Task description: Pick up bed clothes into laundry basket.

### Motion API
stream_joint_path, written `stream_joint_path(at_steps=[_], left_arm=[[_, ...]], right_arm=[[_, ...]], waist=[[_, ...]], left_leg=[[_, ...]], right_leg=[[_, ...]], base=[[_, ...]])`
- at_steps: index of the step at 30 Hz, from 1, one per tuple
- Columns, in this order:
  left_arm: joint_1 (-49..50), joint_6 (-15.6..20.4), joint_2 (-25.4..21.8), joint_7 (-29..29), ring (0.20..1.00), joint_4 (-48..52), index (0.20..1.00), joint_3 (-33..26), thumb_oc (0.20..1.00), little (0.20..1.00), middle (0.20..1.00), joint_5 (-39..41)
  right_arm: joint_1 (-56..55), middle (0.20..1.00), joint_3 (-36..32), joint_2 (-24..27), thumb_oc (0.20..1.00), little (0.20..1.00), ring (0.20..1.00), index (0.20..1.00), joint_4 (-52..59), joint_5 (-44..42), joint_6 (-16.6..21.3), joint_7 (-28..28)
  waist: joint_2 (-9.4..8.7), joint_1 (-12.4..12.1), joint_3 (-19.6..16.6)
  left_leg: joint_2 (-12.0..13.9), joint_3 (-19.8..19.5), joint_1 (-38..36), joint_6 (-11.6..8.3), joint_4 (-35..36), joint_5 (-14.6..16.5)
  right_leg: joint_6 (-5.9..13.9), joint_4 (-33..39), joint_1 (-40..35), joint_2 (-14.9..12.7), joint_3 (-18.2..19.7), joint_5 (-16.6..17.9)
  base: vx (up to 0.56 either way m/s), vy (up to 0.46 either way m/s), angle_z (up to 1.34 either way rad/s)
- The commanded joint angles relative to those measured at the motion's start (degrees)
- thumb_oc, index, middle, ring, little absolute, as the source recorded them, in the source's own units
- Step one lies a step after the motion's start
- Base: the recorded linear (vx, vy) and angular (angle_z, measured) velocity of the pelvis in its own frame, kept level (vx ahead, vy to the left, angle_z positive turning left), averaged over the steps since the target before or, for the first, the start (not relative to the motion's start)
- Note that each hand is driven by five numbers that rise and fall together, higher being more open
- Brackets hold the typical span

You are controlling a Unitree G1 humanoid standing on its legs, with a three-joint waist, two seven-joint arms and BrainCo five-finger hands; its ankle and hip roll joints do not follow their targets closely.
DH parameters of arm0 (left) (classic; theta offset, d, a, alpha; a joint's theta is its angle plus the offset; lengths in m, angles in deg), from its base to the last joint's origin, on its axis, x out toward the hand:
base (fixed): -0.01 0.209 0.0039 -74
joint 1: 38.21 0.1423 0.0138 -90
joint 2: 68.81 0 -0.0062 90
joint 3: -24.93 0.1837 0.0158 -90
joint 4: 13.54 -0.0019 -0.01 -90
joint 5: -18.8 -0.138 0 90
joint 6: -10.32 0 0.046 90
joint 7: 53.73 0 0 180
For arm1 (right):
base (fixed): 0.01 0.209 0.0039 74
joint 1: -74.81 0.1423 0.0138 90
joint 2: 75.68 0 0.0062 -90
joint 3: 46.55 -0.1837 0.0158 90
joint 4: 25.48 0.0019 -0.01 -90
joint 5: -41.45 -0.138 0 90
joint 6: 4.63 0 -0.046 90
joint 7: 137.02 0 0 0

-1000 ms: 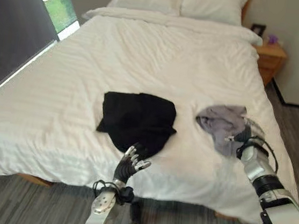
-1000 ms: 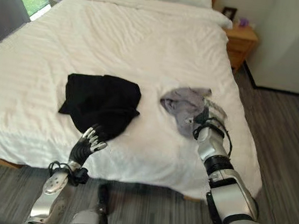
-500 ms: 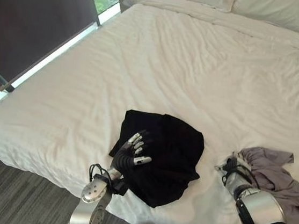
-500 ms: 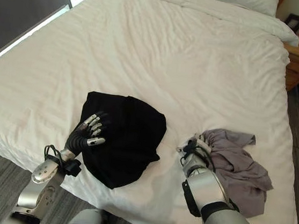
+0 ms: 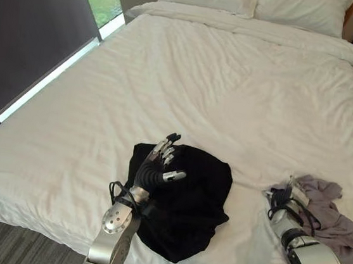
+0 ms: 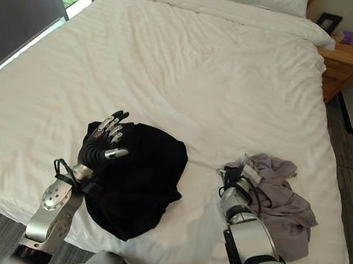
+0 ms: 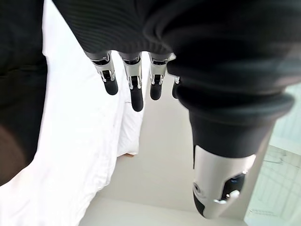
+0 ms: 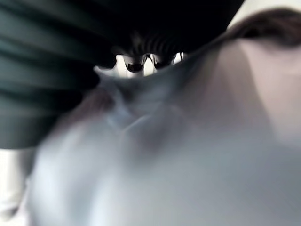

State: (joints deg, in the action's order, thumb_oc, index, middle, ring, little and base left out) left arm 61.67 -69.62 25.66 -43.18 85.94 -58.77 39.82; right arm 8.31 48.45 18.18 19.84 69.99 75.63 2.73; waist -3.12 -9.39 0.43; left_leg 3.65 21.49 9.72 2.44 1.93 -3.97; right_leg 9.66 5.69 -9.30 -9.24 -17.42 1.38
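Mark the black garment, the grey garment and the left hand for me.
black garment (image 5: 194, 198), left eye view, its middle.
grey garment (image 6: 284, 195), right eye view, its middle folds.
left hand (image 5: 153, 172), left eye view, its palm.

Both head eyes look down at the bed (image 5: 233, 81) from its foot, sharing nearly the same scene; each wrist camera sits super close along its hand.

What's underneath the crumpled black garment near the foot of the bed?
The black garment lies on the white duvet, with the left hand raised over it, fingers straight. Whatever lies beneath the cloth is covered and cannot be seen.
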Motion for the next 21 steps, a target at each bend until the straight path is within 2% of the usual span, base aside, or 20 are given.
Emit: stream_joint_path(at_steps=[1, 3, 6, 12, 16, 21], left_arm=[[1.18, 4.51, 2.25, -2.07, 1.000, 4.47, 1.000, -2.36, 1.000, 1.000, 1.000, -1.95], [1.39, 4.23, 2.35, -2.22, 1.000, 4.01, 1.000, -1.99, 1.000, 1.000, 1.000, -1.21], [1.19, 4.17, 2.69, -2.49, 1.000, 2.98, 1.000, -1.02, 1.000, 1.000, 1.000, -0.42], [1.83, 5.04, 2.95, -2.53, 1.000, 2.40, 1.000, 0.70, 1.000, 1.000, 1.000, -0.72], [2.58, 5.80, 2.97, -2.52, 1.000, 1.84, 1.000, 1.36, 1.000, 1.000, 1.000, -0.85], [3.29, 6.45, 2.26, -2.07, 1.000, 1.95, 1.000, 2.32, 1.000, 1.000, 1.000, 0.20]], right_arm=[[-6.55, 1.000, -6.58, 13.47, 1.000, 1.000, 1.000, 1.000, 19.76, 5.33, -4.88, 6.68], [-12.49, 1.000, -10.76, 13.25, 1.000, 1.000, 1.000, 1.000, 30.15, 6.90, -5.49, 10.43], [-15.47, 1.000, -12.44, 11.90, 1.000, 1.000, 1.000, 1.000, 33.79, 7.46, -5.15, 12.86], [-15.02, 1.000, -9.16, 9.10, 1.000, 1.000, 1.000, 1.000, 26.79, 7.58, -3.84, 13.13], [-10.83, 1.000, -5.61, 7.99, 1.000, 1.000, 1.000, 1.000, 20.36, 7.78, -3.14, 11.88], [-1.96, 1.000, 0.66, 5.06, 1.000, 1.000, 1.000, 1.000, 6.72, 7.42, -2.77, 9.94]], waist=[[2.07, 2.35, 0.92], [2.16, 2.67, 0.66], [2.28, 3.08, 0.30], [2.97, 3.33, 0.49], [3.76, 2.97, 1.03], [5.01, 1.76, 2.17]], left_leg=[[5.87, -2.20, -0.52, -8.08, 3.07, -6.25], [5.84, -2.03, -1.08, -8.18, 3.07, -5.77], [5.71, -1.91, -2.01, -8.33, 3.07, -5.08], [5.60, -1.00, -3.09, -8.34, 3.07, -4.79], [5.58, -0.20, -3.03, -8.41, 3.07, -4.95], [5.55, -0.48, -1.33, -8.69, 3.07, -5.99]], right_leg=[[-1.41, -0.69, 1.70, -0.45, -0.41, -6.11], [-1.34, -0.69, 1.37, -0.72, -0.44, -6.38], [-1.19, -0.69, 0.45, -1.05, -0.66, -6.83], [-0.80, -0.69, 0.54, -1.58, -0.71, -6.37], [-0.71, -0.69, 1.55, -2.20, -0.70, -5.54], [-0.64, -0.69, 3.01, -2.35, -1.34, -4.37]], base=[[0.01, 0.007, -0.24], [-0.02, 0.006, -0.46], [0.01, -0.003, -0.35], [-0.01, 0.003, -0.07], [-0.03, -0.013, -0.08], [-0.06, -0.036, 0.04]])
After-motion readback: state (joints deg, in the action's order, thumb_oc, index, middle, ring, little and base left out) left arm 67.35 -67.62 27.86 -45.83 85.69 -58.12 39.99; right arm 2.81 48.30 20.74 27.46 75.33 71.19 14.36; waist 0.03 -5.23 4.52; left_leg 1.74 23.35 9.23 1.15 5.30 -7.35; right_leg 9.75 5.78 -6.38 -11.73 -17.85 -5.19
